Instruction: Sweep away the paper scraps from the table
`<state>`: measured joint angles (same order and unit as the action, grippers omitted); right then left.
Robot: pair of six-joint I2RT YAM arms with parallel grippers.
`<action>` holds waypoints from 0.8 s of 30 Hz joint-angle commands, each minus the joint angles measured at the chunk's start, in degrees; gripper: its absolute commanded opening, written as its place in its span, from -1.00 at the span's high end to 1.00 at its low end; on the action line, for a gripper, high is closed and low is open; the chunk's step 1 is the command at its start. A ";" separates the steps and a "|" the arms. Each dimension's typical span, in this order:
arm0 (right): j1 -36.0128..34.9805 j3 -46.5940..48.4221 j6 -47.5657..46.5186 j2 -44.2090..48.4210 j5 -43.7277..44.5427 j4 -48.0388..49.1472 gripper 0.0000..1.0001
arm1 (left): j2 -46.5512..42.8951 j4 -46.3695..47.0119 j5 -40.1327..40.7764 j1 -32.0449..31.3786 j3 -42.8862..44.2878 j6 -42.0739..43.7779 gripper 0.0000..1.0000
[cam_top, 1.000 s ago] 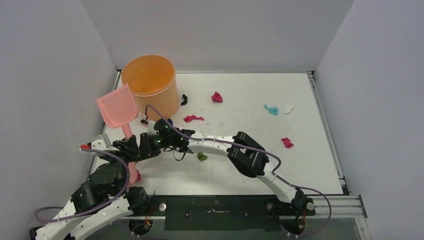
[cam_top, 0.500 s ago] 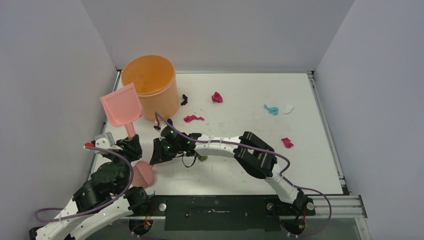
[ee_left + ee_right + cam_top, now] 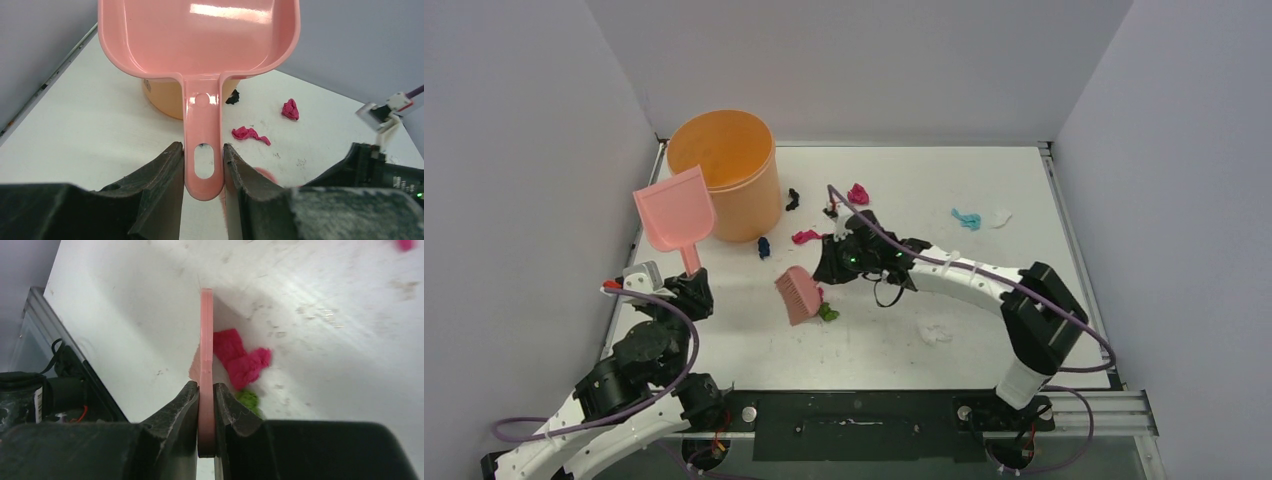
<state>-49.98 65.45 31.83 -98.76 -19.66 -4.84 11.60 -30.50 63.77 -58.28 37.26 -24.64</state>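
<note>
My left gripper (image 3: 692,284) is shut on the handle of the pink dustpan (image 3: 674,208), held raised in front of the orange bucket; in the left wrist view the fingers (image 3: 160,175) clamp the handle (image 3: 202,145). My right gripper (image 3: 826,270) is shut on the pink hand brush (image 3: 798,296), seen edge-on in the right wrist view (image 3: 206,350). A green scrap (image 3: 828,313) and a magenta scrap (image 3: 240,357) lie right beside the brush head. Other scraps: magenta (image 3: 806,237), magenta (image 3: 858,193), black (image 3: 793,199), dark blue (image 3: 764,246), teal (image 3: 966,218), white (image 3: 1002,216), white (image 3: 934,330).
The tall orange bucket (image 3: 724,170) stands at the back left of the white table (image 3: 904,180). Grey walls close in the left, back and right. A metal rail (image 3: 1084,400) runs along the near edge. The right arm stretches across the table's middle.
My right gripper has swung the brush from the front left towards the table's middle, beside the green scrap. The dustpan has shifted slightly right towards the bucket. A white scrap now shows under the arm's former place.
</note>
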 commanded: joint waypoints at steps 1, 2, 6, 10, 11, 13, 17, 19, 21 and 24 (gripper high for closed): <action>8.72 -2.07 -8.19 7.84 1.59 -3.34 0.89 | 1.99 3.25 -1.09 0.43 0.44 1.61 1.00; 10.63 -2.30 -9.33 9.15 1.24 -4.27 0.89 | 2.44 3.27 -1.35 0.37 0.49 1.66 1.00; 16.15 -2.40 -14.84 13.78 3.20 -9.17 0.89 | 4.59 3.45 -3.04 0.36 0.63 1.92 1.00; 21.80 -2.09 -17.24 20.27 3.61 -12.40 0.89 | 7.91 3.97 -5.84 0.36 1.05 2.69 1.00; 23.13 -1.63 -17.91 21.87 3.80 -13.31 0.89 | 8.66 4.16 -6.96 0.44 1.14 2.95 1.00; 25.96 -0.17 -19.44 24.98 3.77 -15.45 0.89 | 10.42 4.54 -10.22 0.32 1.32 3.44 1.00; 34.73 3.98 -23.41 30.36 2.52 -20.09 0.90 | 14.80 6.21 -18.25 0.13 1.64 4.51 1.00; 39.27 5.49 -28.44 32.50 1.53 -23.16 0.89 | 18.66 5.38 -23.27 -0.27 3.95 4.57 1.00; 42.64 6.91 -33.71 34.04 3.37 -27.39 0.89 | 23.58 3.45 -27.84 -1.25 7.02 4.74 1.00; 45.27 8.45 -44.17 34.93 8.12 -34.75 0.89 | 31.38 -0.40 -34.06 -4.37 12.00 6.21 1.00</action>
<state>-6.59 70.98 2.17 -65.69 -15.84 -29.89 36.01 -29.23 41.08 -59.59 41.58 -20.78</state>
